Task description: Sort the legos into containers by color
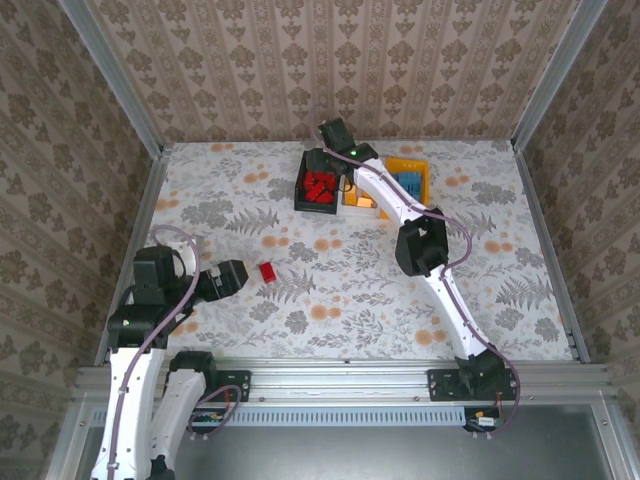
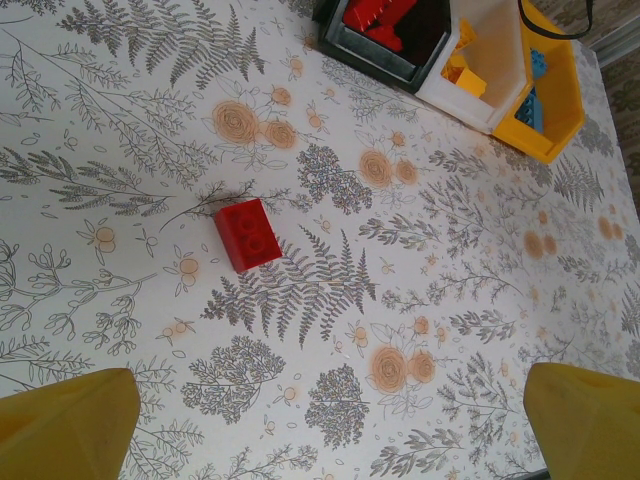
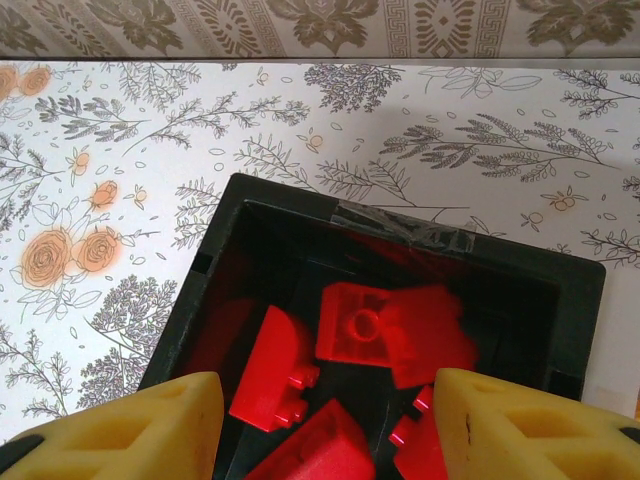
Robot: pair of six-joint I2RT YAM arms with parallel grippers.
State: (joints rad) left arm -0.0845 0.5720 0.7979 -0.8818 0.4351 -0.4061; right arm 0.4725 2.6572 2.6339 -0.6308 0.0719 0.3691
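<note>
top external: right arm outstretched, its tool [image 1: 322, 171] (parted) above black tray [image 1: 314, 207].

The black tray [image 3: 400, 250] runs off the bottom edge between the fingers [image 3: 130, 430] of the right gripper [image 3: 325, 425], which cover the nearest red bricks [image 3: 390, 330]. From above, that arm [image 1: 385, 195] hides most of the white tray [image 1: 350, 208]; blue bricks [image 1: 411, 181] to the gripper's right, perhaps three, are too small to count.

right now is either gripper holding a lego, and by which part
Nothing is held. The left gripper is open, short of the loose red brick; the right gripper is open above the black tray.
</note>
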